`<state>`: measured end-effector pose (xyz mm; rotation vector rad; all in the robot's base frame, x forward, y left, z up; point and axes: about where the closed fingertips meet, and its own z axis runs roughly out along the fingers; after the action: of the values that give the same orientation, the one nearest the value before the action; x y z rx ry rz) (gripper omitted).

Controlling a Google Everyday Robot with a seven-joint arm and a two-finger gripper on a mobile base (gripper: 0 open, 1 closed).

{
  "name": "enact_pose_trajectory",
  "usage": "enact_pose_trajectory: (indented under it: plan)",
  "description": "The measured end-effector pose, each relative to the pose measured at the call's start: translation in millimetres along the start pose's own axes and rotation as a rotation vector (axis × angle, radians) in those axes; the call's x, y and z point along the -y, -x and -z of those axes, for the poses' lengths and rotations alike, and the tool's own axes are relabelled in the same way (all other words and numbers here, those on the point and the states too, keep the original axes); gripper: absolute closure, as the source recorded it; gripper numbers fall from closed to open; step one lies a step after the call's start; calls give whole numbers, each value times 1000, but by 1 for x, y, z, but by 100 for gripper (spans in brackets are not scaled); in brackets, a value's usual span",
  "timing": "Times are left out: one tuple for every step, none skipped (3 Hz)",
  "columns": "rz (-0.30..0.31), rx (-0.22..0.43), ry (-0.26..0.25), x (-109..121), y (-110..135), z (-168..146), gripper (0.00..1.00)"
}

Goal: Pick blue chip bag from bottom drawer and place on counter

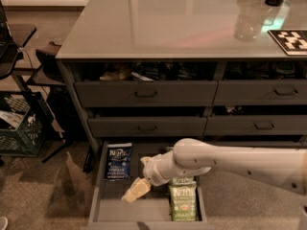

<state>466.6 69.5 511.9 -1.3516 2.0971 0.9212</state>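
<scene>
Brown carpet (pixel 43 195) runs under a grey cabinet whose glossy tabletop (pixel 158 28) fills the upper part of our view. Below two rows of handled drawers, the bottom drawer (pixel 144 211) stands pulled out.

We see the blue chip bag (pixel 118 161) lying flat in the drawer's far left corner, label up, its top edge against the back. A green chip bag (pixel 183 202) lies along the right side, well apart from it. Our white arm (pixel 240 159) reaches in from the right, and the pincer (pixel 135 190) hangs over the bare drawer floor, between the two bags and just beside the blue one's lower right corner, touching neither. It is fully spread.

We judge this to be the approach, with the grasp not yet made. To do it well, we would bring the pincer left and toward the back until it sits over the middle of the blue bag, and keep it spread while descending. We should come down straight, since a slanting push could slide the light bag against the drawer's left wall. A crinkly bag gives under pressure, so we would pinch a fold near its centre, then lift clear of the drawer above before swinging to the tabletop.
</scene>
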Motion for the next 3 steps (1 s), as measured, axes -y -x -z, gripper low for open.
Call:
enact_pose_trajectory:
  plan:
    - [-21, 35, -67, 47, 0, -31, 0]
    - [-28, -2, -110, 105, 3, -54, 0]
    - [-28, -2, -110, 105, 3, -54, 0]
